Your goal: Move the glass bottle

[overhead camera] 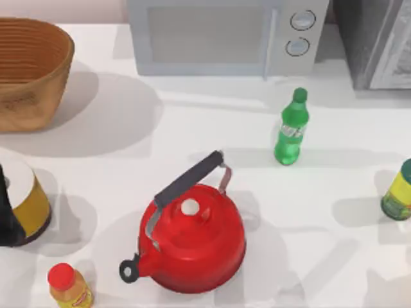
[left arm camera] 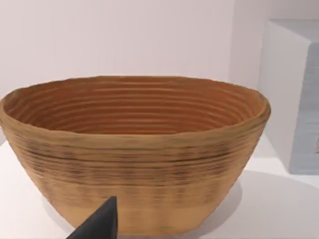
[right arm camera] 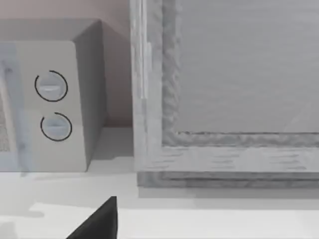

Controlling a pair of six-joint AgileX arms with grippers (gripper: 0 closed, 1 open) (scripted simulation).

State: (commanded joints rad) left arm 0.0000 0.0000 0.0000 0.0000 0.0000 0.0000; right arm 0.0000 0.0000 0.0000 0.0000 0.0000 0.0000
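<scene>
The glass bottle (overhead camera: 292,128), slim and bright green with a green cap and a pale label band, stands upright right of the table's centre, in front of the microwave (overhead camera: 225,35). Nothing touches it. A dark part of my left gripper (left arm camera: 102,221) juts in at the edge of the left wrist view, facing the woven basket (left arm camera: 134,149). A dark part of my right gripper (right arm camera: 99,219) shows likewise in the right wrist view, facing the microwave's dials (right arm camera: 52,104) and a grey cabinet (right arm camera: 224,94).
A red kettle (overhead camera: 192,237) with a black handle sits at the front centre. The basket (overhead camera: 29,70) is at the back left. A yellow-and-white can (overhead camera: 26,199) and a small orange bottle (overhead camera: 69,285) are at the left, a yellow-labelled jar (overhead camera: 399,192) at the right edge.
</scene>
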